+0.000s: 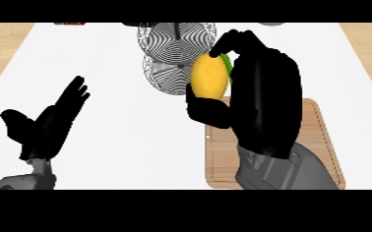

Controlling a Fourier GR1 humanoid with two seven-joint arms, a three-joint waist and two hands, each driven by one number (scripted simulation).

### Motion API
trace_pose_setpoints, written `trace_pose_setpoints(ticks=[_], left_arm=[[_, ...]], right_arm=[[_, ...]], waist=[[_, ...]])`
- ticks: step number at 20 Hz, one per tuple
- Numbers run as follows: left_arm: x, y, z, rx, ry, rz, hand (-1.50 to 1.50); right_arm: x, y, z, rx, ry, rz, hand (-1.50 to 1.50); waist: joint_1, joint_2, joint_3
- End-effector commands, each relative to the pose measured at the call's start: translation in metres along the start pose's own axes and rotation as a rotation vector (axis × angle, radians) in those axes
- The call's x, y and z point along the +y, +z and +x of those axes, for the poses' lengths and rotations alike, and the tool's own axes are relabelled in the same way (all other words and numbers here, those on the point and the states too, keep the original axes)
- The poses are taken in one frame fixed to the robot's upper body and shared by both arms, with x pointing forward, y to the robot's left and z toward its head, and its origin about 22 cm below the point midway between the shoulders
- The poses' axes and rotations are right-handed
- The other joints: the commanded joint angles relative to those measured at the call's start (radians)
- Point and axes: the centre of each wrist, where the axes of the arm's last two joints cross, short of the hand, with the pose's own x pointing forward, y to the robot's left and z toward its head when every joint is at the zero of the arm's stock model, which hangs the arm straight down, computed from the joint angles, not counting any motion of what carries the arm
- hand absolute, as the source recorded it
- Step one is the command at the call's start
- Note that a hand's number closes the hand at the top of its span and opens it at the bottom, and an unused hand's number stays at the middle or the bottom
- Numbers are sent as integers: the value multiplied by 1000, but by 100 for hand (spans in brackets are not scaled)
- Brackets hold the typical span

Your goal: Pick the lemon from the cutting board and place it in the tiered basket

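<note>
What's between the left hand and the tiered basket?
Nothing: in the head view only bare white counter separates the open left hand from the tiered basket.

— What does the right hand (265, 98) hold?
— The yellow lemon (208, 76), thumb below, fingertips curled over its top, above the cutting board (321, 142).
— And the tiered basket (170, 54)?
— Just left of the lemon, on the white counter (116, 54).
— The left hand (47, 125)?
— Open at lower left, fingers up.
</note>
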Motion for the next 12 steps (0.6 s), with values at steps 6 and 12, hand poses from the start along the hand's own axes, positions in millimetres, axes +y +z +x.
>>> trace_pose_setpoints(ticks=[6, 12], left_arm=[[0, -8, 7, 6, 0, -25, 0], [-2, -3, 9, 0, -12, -28, 0]], right_arm=[[33, -62, 58, 90, -26, 20, 150], [68, -76, 62, 159, -23, 62, 150]], waist=[[11, 2, 0], [20, 3, 0]])
